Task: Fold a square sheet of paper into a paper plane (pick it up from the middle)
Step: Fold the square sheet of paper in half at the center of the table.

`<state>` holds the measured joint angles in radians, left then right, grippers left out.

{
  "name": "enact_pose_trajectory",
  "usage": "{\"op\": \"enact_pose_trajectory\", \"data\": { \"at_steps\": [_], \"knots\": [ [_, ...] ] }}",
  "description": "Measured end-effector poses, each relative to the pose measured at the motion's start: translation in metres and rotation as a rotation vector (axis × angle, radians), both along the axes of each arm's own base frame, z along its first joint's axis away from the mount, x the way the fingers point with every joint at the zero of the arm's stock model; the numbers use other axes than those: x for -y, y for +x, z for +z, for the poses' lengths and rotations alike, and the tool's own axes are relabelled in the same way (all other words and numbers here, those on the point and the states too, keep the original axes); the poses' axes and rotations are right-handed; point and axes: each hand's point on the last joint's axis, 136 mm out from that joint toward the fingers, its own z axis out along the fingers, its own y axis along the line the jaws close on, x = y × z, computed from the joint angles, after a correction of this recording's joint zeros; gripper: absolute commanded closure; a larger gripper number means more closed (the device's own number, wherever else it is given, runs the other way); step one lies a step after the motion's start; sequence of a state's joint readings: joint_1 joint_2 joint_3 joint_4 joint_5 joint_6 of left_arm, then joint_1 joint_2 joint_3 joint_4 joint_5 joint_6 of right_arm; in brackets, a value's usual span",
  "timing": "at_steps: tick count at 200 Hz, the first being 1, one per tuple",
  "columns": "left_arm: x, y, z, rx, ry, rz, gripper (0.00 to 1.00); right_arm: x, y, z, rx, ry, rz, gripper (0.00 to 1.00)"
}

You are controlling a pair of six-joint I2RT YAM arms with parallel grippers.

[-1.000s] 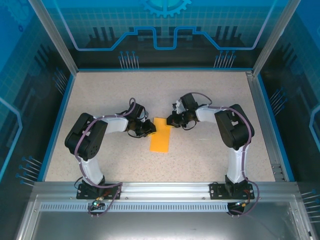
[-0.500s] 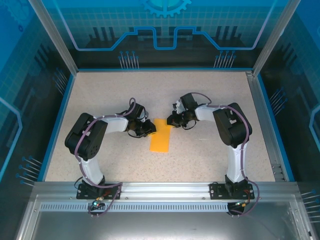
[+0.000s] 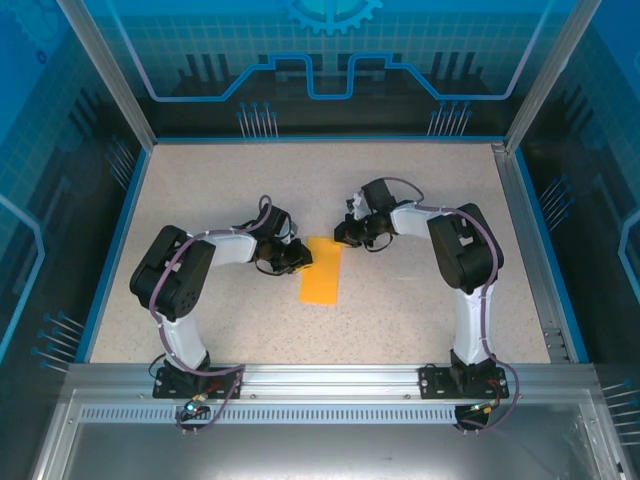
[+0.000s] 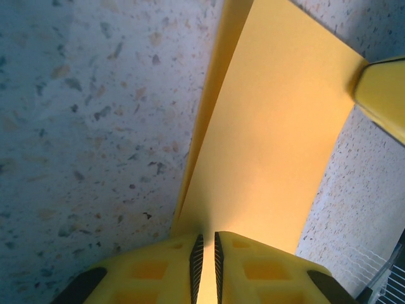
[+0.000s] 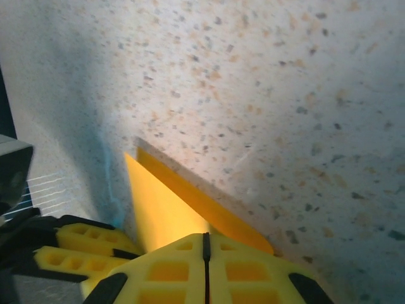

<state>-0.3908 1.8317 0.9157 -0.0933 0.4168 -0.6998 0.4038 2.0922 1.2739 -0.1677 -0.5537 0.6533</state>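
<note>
The square sheet of paper (image 3: 322, 275) lies folded into a narrow orange-yellow rectangle in the middle of the table. My left gripper (image 3: 303, 258) rests on its upper left edge. In the left wrist view its jaws (image 4: 205, 244) stand almost together, a thin slit between the pads, tips down on the paper (image 4: 272, 139), whose two layers show along the left edge. My right gripper (image 3: 342, 237) sits at the paper's far right corner. In the right wrist view it is shut (image 5: 205, 237), pads touching, with the layered paper (image 5: 161, 209) running out from under its tips.
The speckled table (image 3: 230, 180) is bordered by a blue rim and an aluminium frame (image 3: 530, 230). The two grippers are close together over the paper's far end; the left one's yellow fingers (image 5: 82, 253) show at the lower left of the right wrist view.
My right gripper has drifted a little toward the far side of the table, at the paper's top right corner. The left gripper and the paper have stayed put.
</note>
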Motion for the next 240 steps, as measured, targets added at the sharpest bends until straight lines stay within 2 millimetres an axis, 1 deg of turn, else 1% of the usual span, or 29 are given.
{"op": "enact_pose_trajectory", "data": {
  "at_steps": [13,71,92,114,135,148,170,212,240],
  "knots": [
    [0.0,0.0,0.0,0.0,0.0,0.0,0.81,0.0,-0.001,-0.007,-0.014,-0.004,0.001,0.93],
    [0.0,0.0,0.0,0.0,0.0,0.0,0.81,0.002,0.0,-0.005,-0.022,-0.005,-0.003,0.92],
    [0.0,0.0,0.0,0.0,0.0,0.0,0.81,0.005,0.004,-0.002,-0.026,-0.004,-0.011,0.92],
    [0.0,0.0,0.0,0.0,0.0,0.0,0.81,0.008,0.013,0.007,-0.014,0.009,-0.024,0.92],
    [0.0,0.0,0.0,0.0,0.0,0.0,0.81,0.006,0.017,0.011,-0.006,0.021,-0.022,0.92],
    [0.0,0.0,0.0,0.0,0.0,0.0,0.81,0.005,0.018,0.008,-0.014,0.021,-0.018,0.92],
    [0.0,0.0,0.0,0.0,0.0,0.0,0.81,0.005,0.013,-0.006,-0.049,0.012,-0.015,0.91],
    [0.0,0.0,0.0,0.0,0.0,0.0,0.81,0.006,0.014,-0.006,-0.054,0.008,-0.02,0.91],
    [0.0,0.0,0.0,0.0,0.0,0.0,0.81,0.008,0.012,-0.005,-0.066,-0.009,-0.019,0.89]
  ]
}}
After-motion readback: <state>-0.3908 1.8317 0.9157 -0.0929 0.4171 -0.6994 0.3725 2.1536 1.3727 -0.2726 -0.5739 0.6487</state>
